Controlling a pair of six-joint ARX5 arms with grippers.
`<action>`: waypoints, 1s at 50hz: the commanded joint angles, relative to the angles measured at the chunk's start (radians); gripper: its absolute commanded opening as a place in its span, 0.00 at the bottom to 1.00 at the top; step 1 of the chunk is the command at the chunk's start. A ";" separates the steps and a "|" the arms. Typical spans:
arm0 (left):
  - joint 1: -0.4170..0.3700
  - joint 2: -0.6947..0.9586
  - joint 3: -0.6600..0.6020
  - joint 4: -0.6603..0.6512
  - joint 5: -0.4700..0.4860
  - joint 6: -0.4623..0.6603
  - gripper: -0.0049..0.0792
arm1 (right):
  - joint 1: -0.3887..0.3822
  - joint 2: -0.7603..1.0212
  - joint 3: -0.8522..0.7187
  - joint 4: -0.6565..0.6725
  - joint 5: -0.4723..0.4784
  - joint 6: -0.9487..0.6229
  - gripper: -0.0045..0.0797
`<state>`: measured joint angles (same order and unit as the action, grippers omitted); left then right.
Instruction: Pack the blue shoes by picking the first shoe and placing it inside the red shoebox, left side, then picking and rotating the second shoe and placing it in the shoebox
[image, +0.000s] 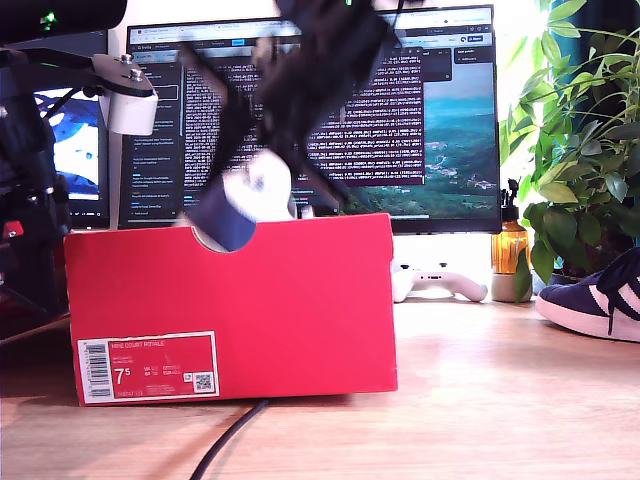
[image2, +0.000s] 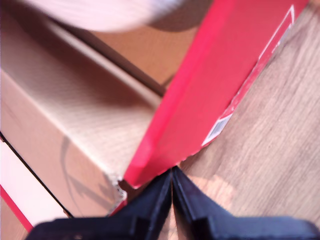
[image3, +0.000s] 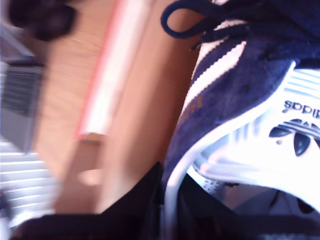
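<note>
- The blue shoes are apart: one shoe (image3: 235, 100) is clamped at its collar between the fingers (image3: 145, 200) of my second gripper (image3: 167, 210), blurred in the exterior view as it hangs over the red shoebox (image: 300, 300) near the notch in its top edge.
- The other shoe (image: 600, 295) lies on the tabletop (image: 500, 400) at the exterior view's right, well apart from the box.
- My first gripper (image2: 172, 175) has its fingers pressed together, empty, above the box's red wall (image2: 210, 90).
- A monitor (image: 400, 120) stands behind the box.
</note>
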<state>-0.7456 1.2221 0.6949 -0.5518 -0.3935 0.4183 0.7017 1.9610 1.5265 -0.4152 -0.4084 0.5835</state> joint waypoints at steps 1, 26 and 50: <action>-0.003 0.016 0.005 0.008 -0.001 -0.010 0.04 | 0.009 -0.006 0.030 0.051 0.000 -0.003 0.04; -0.003 0.016 0.005 0.006 -0.001 -0.010 0.04 | 0.024 0.023 0.030 0.106 0.037 0.009 0.42; -0.003 0.016 0.005 0.006 0.001 -0.011 0.04 | -0.006 0.022 0.148 -0.063 0.022 -0.028 0.44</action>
<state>-0.7456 1.2221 0.6949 -0.5518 -0.3939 0.4179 0.7094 1.9938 1.6127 -0.4667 -0.3859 0.5812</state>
